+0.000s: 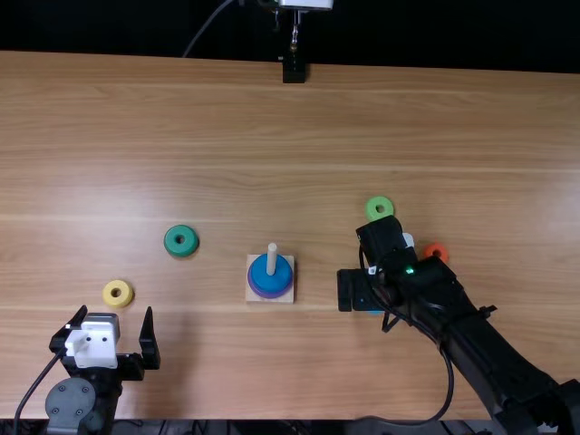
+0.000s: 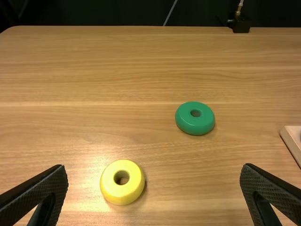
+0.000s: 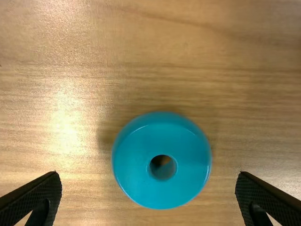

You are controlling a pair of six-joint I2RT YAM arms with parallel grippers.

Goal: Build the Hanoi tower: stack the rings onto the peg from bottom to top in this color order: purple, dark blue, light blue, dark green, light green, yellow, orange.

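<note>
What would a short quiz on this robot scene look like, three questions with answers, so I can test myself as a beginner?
1. True or false: on the peg, the dark blue ring sits above the purple ring.
2. Which loose ring lies nearest the left end effector?
A) orange
B) yellow
C) light green
3. Fill in the blank: the right end effector hangs open over the ______ ring.

Key: 1 true; 2 B; 3 light blue.
</note>
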